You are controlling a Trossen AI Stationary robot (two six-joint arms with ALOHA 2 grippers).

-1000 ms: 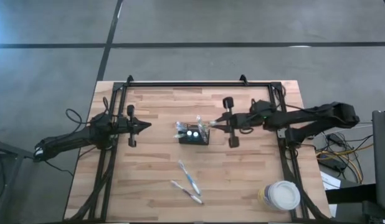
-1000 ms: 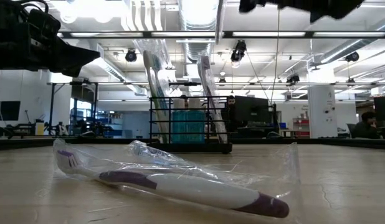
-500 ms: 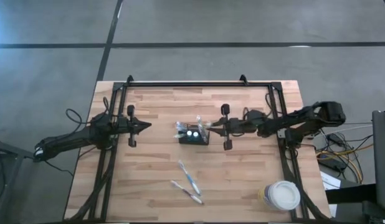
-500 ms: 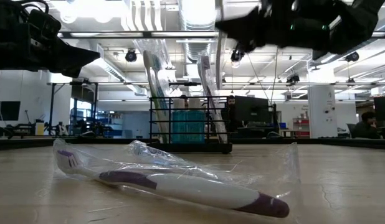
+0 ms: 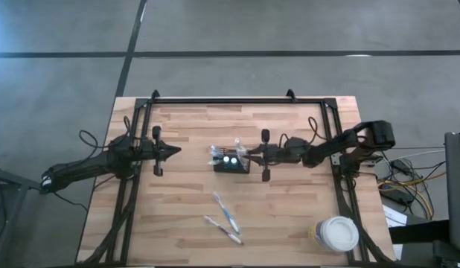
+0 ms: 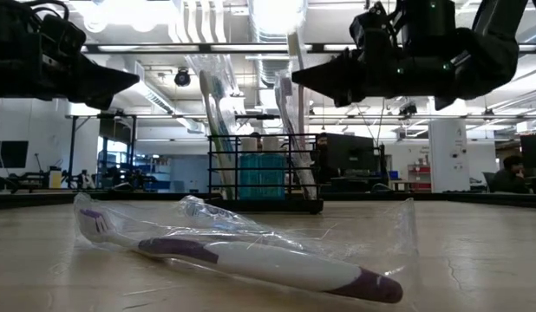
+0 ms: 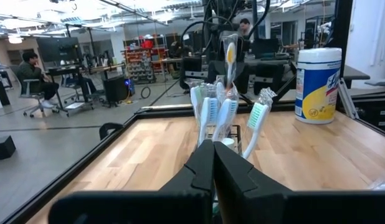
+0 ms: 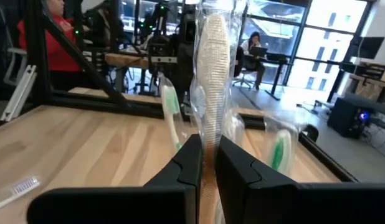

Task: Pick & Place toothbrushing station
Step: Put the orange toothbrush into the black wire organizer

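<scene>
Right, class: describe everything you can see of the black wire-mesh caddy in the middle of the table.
The black wire-mesh caddy is a small rectangular rack of thin dark wire, standing upright near the middle of the wooden table. It holds several plastic-wrapped toothbrushes standing on end, and something teal sits inside. The right gripper, shut on a wrapped toothbrush, is at its side; the left gripper waits shut, apart from it.

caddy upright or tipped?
Upright. The caddy stands level on the table, its wrapped toothbrushes pointing up.

Two dark jointed arms trailing black cables, each hand black and two-fingered
</scene>
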